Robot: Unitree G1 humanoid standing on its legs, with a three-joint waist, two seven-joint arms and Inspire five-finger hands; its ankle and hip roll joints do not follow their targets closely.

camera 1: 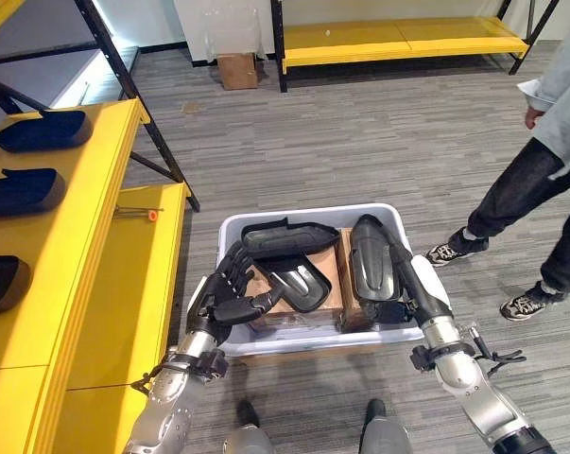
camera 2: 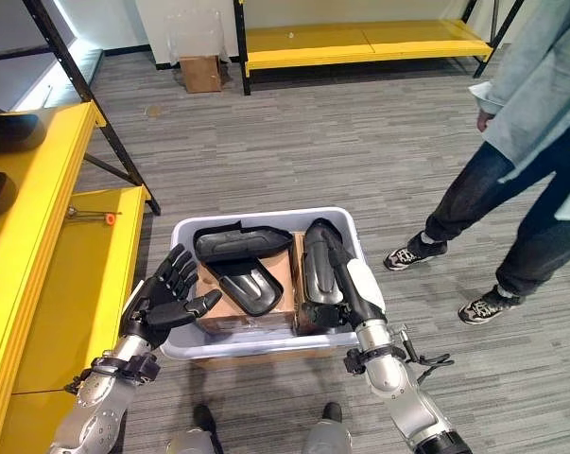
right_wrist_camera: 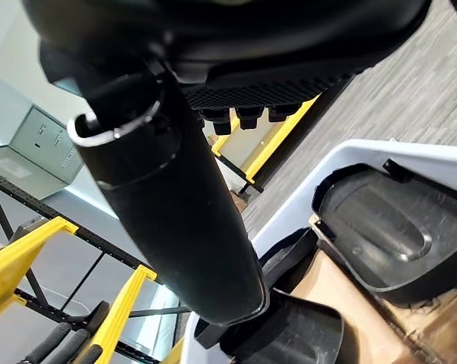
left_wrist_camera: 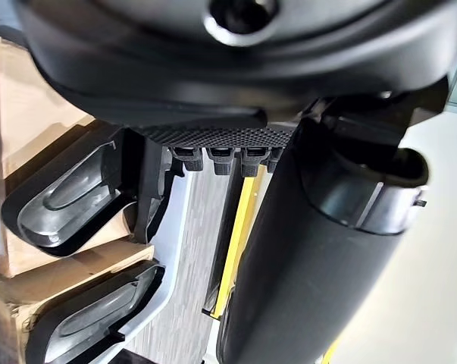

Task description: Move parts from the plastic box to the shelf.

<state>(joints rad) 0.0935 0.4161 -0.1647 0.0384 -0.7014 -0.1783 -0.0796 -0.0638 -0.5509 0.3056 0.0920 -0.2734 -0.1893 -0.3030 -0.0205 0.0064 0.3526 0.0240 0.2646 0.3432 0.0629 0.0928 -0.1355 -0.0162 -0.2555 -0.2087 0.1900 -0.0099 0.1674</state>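
Note:
A pale plastic box (camera 1: 303, 214) stands on the floor in front of me, holding black moulded parts on cardboard. One flat part (camera 1: 289, 236) lies at the back, a scoop-shaped part (camera 1: 301, 281) in the middle, and a long part (camera 1: 368, 257) on the right side. My left hand (camera 1: 230, 293) is open with spread fingers at the box's left rim, holding nothing. My right hand (camera 1: 419, 291) reaches over the right rim beside the long part. Its thumb (right_wrist_camera: 175, 205) is straight and nothing is in its grasp. To my left, the yellow shelf (camera 1: 95, 180) carries three black parts (camera 1: 43, 130).
A lower yellow shelf level (camera 1: 138, 284) runs beside the box, with a small orange-tipped tool (camera 1: 152, 216) on it. A person (camera 1: 549, 180) stands at the right, shoes close to the box. A cardboard box (camera 1: 237, 71) and another yellow rack (camera 1: 407, 38) are at the back.

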